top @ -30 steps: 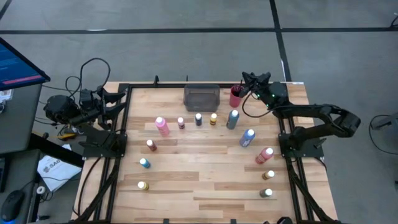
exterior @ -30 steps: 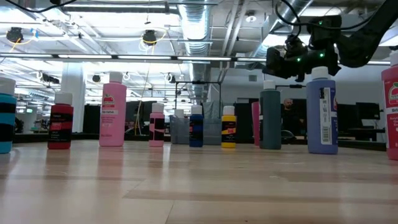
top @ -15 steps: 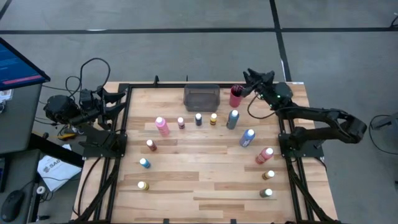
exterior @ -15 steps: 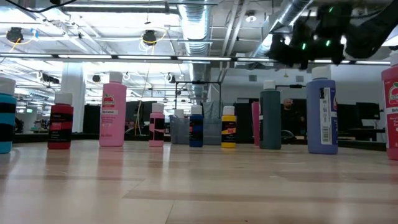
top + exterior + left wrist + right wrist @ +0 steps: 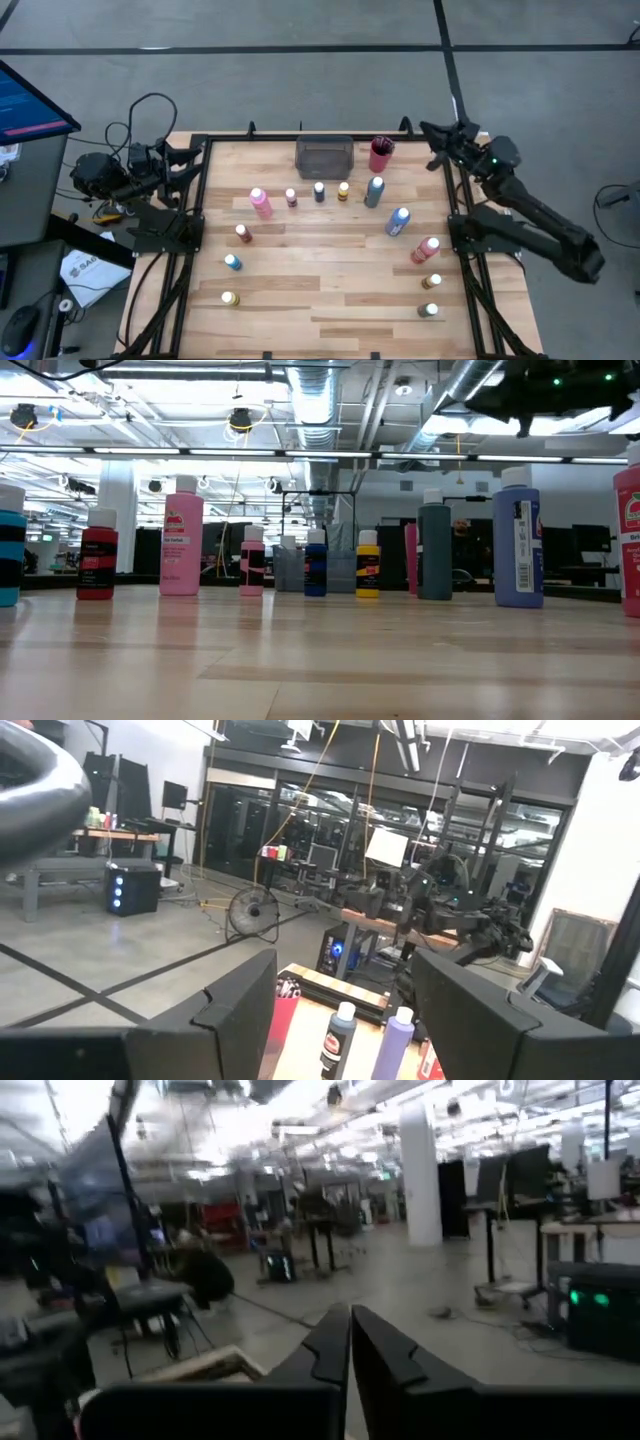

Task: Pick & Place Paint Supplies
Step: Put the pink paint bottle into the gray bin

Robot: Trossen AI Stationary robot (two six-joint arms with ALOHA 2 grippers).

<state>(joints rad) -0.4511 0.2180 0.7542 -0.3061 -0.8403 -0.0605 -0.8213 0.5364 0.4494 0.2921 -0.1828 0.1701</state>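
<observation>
Paint bottles stand upright on the wooden table: a tall pink one [image 5: 260, 202], small ones in a row [image 5: 319, 191], a grey-green one [image 5: 374, 191], a violet-blue one [image 5: 397, 222] and more near both side edges [image 5: 431, 282]. The red cup [image 5: 380, 155] at the far edge holds thin brushes. Beside it stands the grey tray [image 5: 324, 156]. My right gripper [image 5: 428, 130] hovers shut and empty over the far right corner, right of the cup; its fingers [image 5: 335, 1342] meet. My left gripper [image 5: 196, 155] waits open and empty at the far left edge, fingers [image 5: 235, 1005] wide apart.
Black frame rails run along the table's left and right edges [image 5: 470, 270]. A bare strip of wood lies along the near edge [image 5: 330, 320]. In the low view the bottles form a line across the table, from the red one [image 5: 97, 555] to the violet-blue one [image 5: 517, 538].
My right gripper has drawn back from above the red cup toward the table's right edge and has risen, its arm folding back over the right rail. In the low view it has climbed to the top right corner. The bottles, cup and tray have stayed put.
</observation>
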